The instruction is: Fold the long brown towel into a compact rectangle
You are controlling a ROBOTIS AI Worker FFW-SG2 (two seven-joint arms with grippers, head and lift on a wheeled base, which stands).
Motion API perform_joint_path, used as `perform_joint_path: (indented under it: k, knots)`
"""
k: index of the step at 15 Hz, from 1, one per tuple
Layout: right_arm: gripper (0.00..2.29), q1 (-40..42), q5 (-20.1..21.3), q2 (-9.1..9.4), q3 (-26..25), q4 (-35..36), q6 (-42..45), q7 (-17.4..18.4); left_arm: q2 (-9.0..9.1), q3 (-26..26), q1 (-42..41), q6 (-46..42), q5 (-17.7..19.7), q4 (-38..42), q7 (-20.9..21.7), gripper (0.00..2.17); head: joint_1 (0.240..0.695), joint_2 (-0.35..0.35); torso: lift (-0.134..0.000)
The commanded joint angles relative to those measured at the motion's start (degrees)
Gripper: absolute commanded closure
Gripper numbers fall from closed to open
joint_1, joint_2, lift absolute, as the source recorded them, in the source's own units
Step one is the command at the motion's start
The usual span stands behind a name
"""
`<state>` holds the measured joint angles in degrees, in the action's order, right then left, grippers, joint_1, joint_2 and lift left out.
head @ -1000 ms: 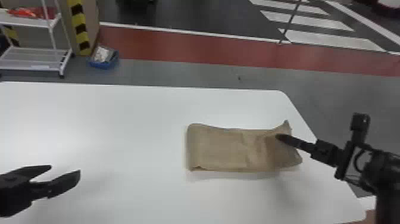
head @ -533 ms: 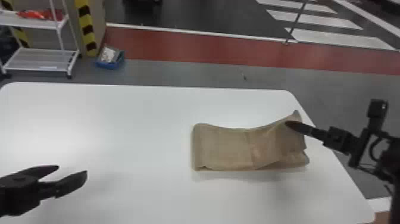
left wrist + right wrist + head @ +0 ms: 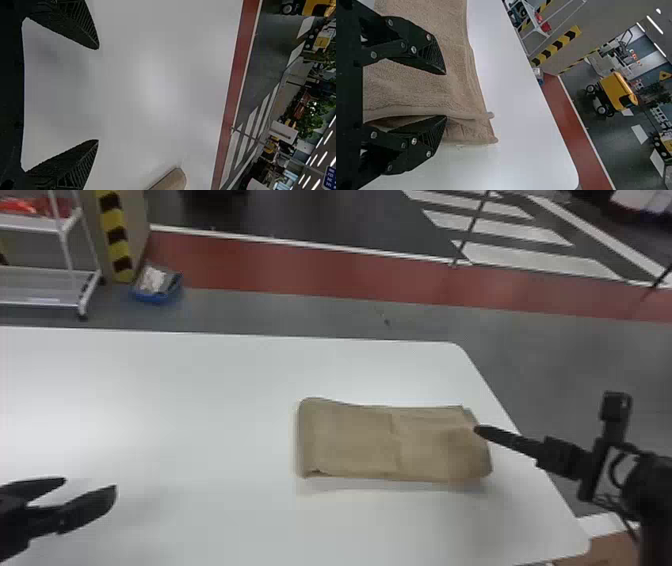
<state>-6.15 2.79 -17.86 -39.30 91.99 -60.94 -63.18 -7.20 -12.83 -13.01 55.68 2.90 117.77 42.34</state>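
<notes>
Matt, rough-looking brown cloth towel (image 3: pixel 350 440) on a smooth white table (image 3: pixel 200 415) with soft sheen.

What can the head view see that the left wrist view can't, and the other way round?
Head view: the right gripper at the brown towel, a white shelf rack and a blue bin.
Left wrist view: green foliage and ceiling lights.
Both: that brown towel, the white table, the open left gripper and the red floor strip.
</notes>
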Motion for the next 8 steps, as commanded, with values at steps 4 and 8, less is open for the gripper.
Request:
perform_joint_path:
  k: [4, 8]
  knots:
    - [0.08, -0.18, 1.26, -0.77, -0.78, 0.12, 0.34, 0.69, 0.00, 0.08, -0.26, 0.00, 0.00, 0.00, 0.12, 0.04, 0.695, -0.320, -0.120]
    - [0.10, -2.55, 4.60, -0.86, 1.51, -3.49, 2.62, 3.07, 0.00, 0.17, -0.97, 0.00, 0.00, 0.61, 0.29, 0.04, 0.695, -0.332, -0.120]
